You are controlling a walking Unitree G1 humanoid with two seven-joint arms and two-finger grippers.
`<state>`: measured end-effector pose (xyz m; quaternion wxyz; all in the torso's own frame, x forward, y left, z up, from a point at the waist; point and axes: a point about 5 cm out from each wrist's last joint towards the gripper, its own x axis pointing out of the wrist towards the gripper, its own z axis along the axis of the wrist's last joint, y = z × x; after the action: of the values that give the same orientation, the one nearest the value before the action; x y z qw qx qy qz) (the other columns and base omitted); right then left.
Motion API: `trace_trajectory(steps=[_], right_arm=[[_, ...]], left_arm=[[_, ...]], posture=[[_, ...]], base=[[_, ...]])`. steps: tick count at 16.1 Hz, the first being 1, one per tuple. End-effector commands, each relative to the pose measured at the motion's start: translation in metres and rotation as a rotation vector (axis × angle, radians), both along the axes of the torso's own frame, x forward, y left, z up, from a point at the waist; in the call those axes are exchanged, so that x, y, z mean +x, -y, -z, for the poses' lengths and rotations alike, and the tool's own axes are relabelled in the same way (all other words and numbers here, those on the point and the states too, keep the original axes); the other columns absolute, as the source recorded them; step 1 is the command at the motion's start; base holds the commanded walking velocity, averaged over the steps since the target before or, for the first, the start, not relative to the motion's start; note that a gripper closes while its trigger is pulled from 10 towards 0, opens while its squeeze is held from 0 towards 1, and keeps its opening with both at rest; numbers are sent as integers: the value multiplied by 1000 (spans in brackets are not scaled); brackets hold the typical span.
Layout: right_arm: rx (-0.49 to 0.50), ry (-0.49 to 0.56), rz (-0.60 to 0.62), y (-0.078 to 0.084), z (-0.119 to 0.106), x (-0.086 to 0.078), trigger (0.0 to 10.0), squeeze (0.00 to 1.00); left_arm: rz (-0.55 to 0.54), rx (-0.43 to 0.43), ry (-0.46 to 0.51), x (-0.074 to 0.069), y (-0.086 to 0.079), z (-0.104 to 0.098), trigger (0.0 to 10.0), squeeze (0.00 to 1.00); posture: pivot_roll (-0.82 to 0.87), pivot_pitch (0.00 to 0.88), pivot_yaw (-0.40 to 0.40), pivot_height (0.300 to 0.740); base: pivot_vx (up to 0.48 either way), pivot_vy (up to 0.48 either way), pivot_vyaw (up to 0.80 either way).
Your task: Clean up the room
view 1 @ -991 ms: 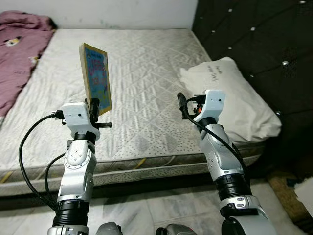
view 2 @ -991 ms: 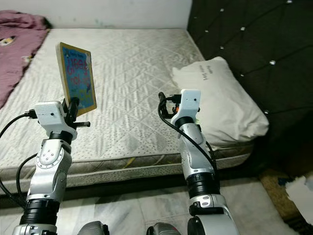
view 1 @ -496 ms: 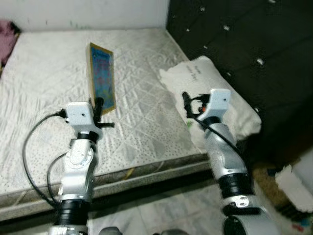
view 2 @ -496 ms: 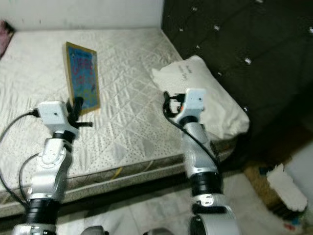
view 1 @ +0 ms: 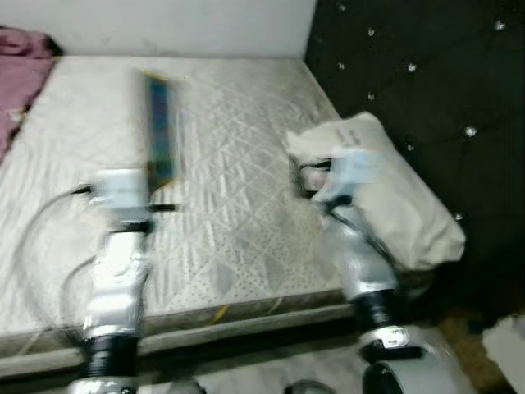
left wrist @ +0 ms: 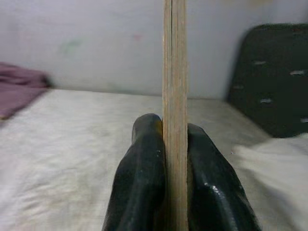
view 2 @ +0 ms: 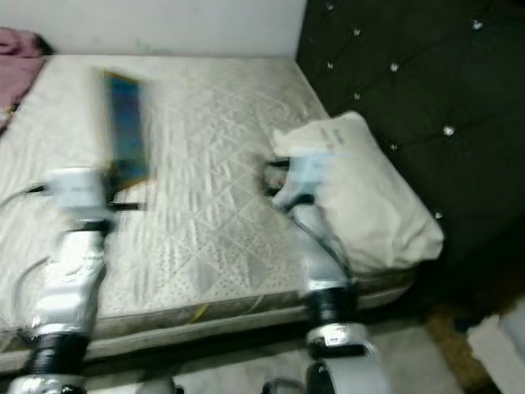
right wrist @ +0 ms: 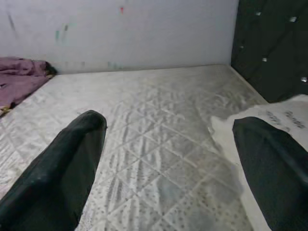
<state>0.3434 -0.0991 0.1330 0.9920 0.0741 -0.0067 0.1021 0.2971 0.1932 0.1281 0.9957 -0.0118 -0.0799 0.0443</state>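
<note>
A thin book with a blue cover (view 1: 161, 127) stands upright over the bed, edge-on to me. My left gripper (view 1: 152, 182) is shut on its lower edge. In the left wrist view the book's pale edge (left wrist: 173, 96) runs straight up between the two black fingers (left wrist: 142, 178). My right gripper (view 1: 297, 174) hangs above the mattress beside the white pillow (view 1: 394, 189); its fingers (right wrist: 62, 163) stand wide open with nothing between them. The head views are blurred.
The quilted mattress (view 1: 230, 164) stretches ahead to a white wall. A dark tufted headboard (view 1: 426, 74) rises on the right behind the pillow. A purple blanket (view 1: 20, 57) lies at the far left. Something white (view 1: 504, 336) sits on the floor at the right.
The whole picture has swung back rightward as the camera turned, and it is blurred now. The book still stands in my left gripper, now turned more edge-on.
</note>
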Motion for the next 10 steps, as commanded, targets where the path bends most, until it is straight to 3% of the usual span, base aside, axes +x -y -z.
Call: trace_trajectory(steps=[1, 5, 7, 8, 10], right_arm=[[-15, 9, 59, 20, -2, 2, 10000, 0], [-18, 7, 61, 20, -1, 1, 10000, 0], [-21, 8, 63, 19, -1, 2, 10000, 0], [-23, 8, 64, 20, -1, 2, 10000, 0], [-25, 7, 66, 21, -1, 2, 10000, 0]], left_arm=[[62, -5, 51, 3, 18, -10, 10000, 0], [60, -7, 46, 2, 18, -9, 10000, 0], [46, -27, 29, 3, 18, -7, 10000, 0], [12, 8, -42, 6, 22, 2, 10000, 0], [4, 7, -44, 5, 22, 3, 10000, 0]], posture=[[-92, 0, -38, 740], [-92, 0, -40, 740], [-92, 0, -40, 740], [-92, 0, -41, 740], [-92, 0, -41, 740]], base=[[300, 0, 0], [308, 0, 0], [0, 0, 0], [0, 0, 0], [0, 0, 0]])
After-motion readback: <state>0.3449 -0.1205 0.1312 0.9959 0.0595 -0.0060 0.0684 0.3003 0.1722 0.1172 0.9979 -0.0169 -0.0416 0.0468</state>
